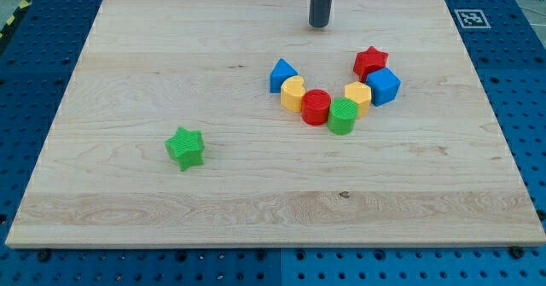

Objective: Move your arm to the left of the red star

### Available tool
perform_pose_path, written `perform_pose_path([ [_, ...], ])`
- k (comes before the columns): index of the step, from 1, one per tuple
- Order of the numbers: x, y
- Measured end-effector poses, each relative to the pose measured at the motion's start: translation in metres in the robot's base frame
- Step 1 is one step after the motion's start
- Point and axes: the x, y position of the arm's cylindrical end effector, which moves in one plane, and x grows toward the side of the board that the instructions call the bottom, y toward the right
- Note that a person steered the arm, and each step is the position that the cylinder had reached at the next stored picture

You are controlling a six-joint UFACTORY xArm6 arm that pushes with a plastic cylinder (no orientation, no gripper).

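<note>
Pale wooden desk point(128, 64) carrying eight small coloured blocks.

A green star point(185, 147) lies alone at lower left. Right of centre, a curved cluster: blue block point(282, 75), yellow block point(293, 93), red cylinder point(316, 107), green cylinder point(343, 116), second yellow block point(357, 96), blue cube point(383, 86) and red star point(370, 62).

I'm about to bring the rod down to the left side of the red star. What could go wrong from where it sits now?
1. My tip sits above and left of the red star; overshooting could knock it into the blue cube touching it.
2. The gap left of the star is bordered by the blue block and yellow block; dropping too low may disturb the cluster.
</note>
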Motion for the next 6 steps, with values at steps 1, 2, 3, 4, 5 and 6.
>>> perform_pose_path([
  [1,0.000,0.003],
  [2,0.014,0.018],
  [3,0.034,0.020],
  [4,0.064,0.020],
  [5,0.077,0.020],
  [6,0.099,0.020],
])
